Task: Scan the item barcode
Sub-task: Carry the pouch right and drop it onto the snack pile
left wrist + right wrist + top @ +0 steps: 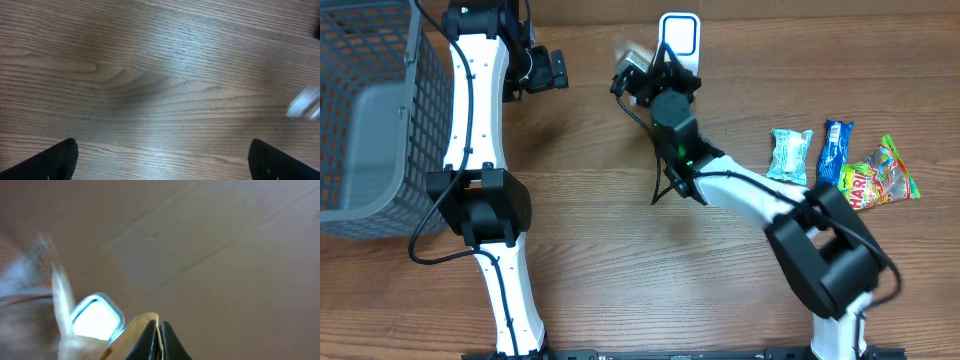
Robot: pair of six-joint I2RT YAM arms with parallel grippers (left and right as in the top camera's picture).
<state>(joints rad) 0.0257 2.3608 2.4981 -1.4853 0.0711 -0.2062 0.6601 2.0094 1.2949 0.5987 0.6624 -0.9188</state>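
**Right gripper holds a blurred packet at the scanner**

Nearest us on the brown wooden table (620,290), toward the right, three snack packets lie side by side: a light-blue wrapped packet (789,155), a dark-blue bar wrapper (833,148) and a bright multicoloured gummy bag (880,175). Most of their print is too small for us to read.

Farther back, the right gripper (152,332) is pinched tight on a thin, pale tan packet (141,326). Blur hides its shape and any barcode. It sits just beside the white rounded scanner (678,34) at the far edge, whose window glows pale blue in the right wrist view. We cannot tell whether the two touch.

To the left, the left gripper (165,160) spreads its black fingers (52,162) wide over bare wood, holding nothing. We cannot identify a silvery smear (305,105) at that view's right edge.

A grey plastic mesh basket (370,110) is cut off by the left edge of the frame.
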